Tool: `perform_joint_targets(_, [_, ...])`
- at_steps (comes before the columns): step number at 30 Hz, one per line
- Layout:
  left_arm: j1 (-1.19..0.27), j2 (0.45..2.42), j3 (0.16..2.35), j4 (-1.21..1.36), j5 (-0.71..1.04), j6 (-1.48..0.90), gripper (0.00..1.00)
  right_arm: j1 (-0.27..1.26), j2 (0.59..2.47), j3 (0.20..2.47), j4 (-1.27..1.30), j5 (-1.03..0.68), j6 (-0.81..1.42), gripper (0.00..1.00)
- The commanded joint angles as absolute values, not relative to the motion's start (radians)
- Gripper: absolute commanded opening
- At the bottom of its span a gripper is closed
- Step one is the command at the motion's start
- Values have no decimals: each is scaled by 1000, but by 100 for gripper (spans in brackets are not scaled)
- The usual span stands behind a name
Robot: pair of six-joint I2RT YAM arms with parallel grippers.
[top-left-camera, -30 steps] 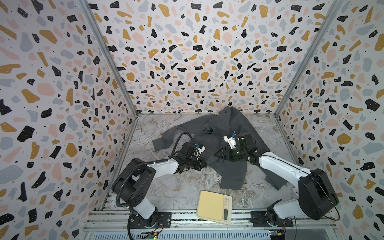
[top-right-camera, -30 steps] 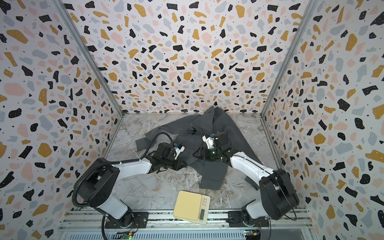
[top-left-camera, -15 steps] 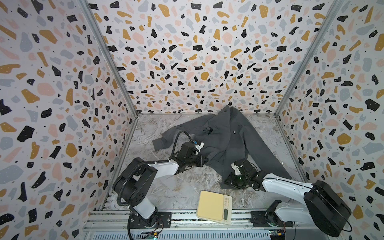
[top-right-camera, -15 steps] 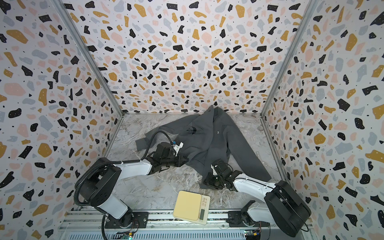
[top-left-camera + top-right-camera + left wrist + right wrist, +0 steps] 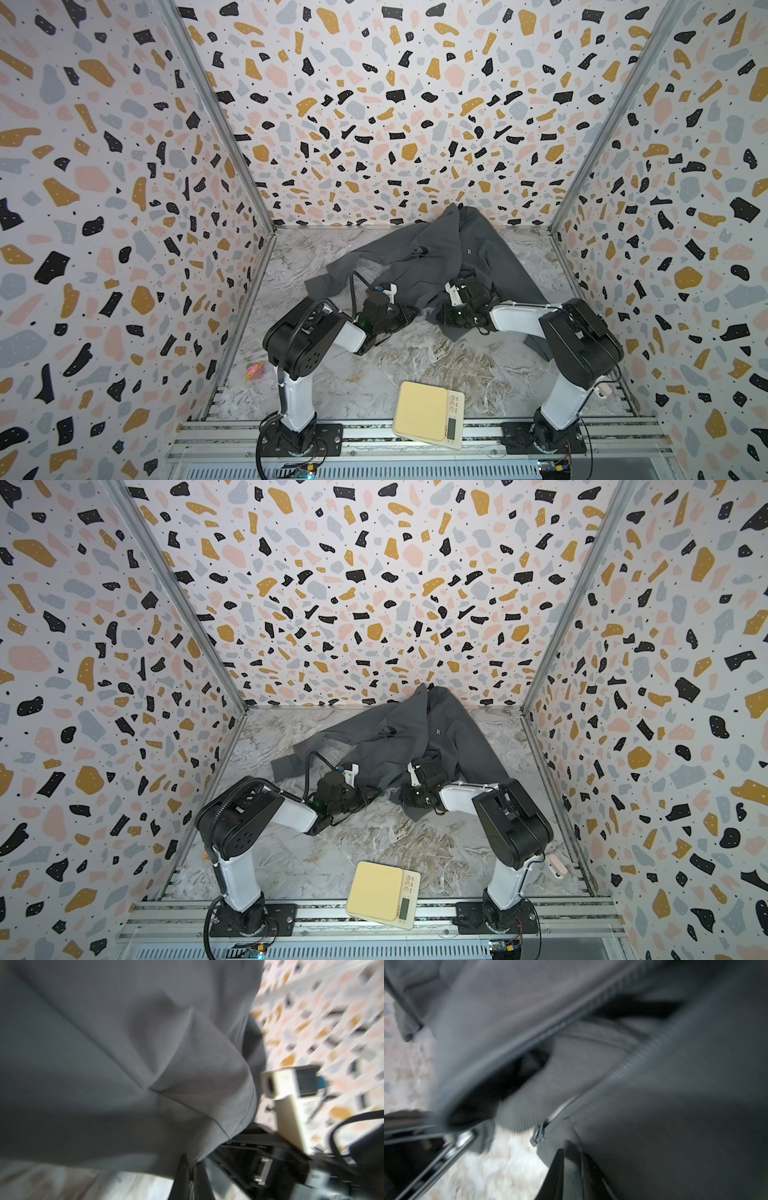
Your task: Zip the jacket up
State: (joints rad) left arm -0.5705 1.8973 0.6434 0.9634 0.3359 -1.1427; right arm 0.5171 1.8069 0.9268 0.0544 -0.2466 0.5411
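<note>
The dark grey jacket [image 5: 436,257] lies crumpled at the back of the table, collar against the rear wall, in both top views [image 5: 399,737]. Its front is open. In the right wrist view the two zip edges [image 5: 633,1059] run apart and the metal slider [image 5: 538,1136] sits at the bottom of one edge. My right gripper [image 5: 572,1159] is shut on the jacket's lower hem beside that slider; in a top view the right gripper [image 5: 441,319] is at the front flap. My left gripper [image 5: 192,1167] is shut on the other front panel's hem; in a top view the left gripper [image 5: 409,311] is close by.
A cream kitchen scale [image 5: 428,415] sits at the table's front edge between the arm bases. A small pink object [image 5: 254,370] lies by the left wall and another pink item [image 5: 604,390] near the right arm's base. Terrazzo-patterned walls enclose three sides.
My right gripper dropped from the jacket's middle to its lower front hem, closed on the fabric there, and has drawn back toward the centre. The left gripper stays shut on its hem.
</note>
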Motion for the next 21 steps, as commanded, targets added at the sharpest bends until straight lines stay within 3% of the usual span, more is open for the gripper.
perform_joint_targets(1, [-536, 1901, 593, 1294, 220, -1358, 0, 477, 1872, 974, -149, -133, 389, 19])
perform_joint_targets(8, [-558, 1895, 520, 1193, 292, -1233, 0, 589, 1792, 854, -201, -228, 418, 21])
perform_joint_targets(15, [-578, 1819, 430, 1156, 284, -1166, 0, 663, 1581, 654, -307, -164, 518, 18])
perform_joint_targets(18, [-605, 1785, 438, 1119, 271, -1137, 0, 677, 1500, 675, -447, -111, 556, 15])
perform_joint_targets(21, [-624, 1775, 440, 1143, 268, -1149, 0, 701, 1410, 735, -557, -75, 660, 22])
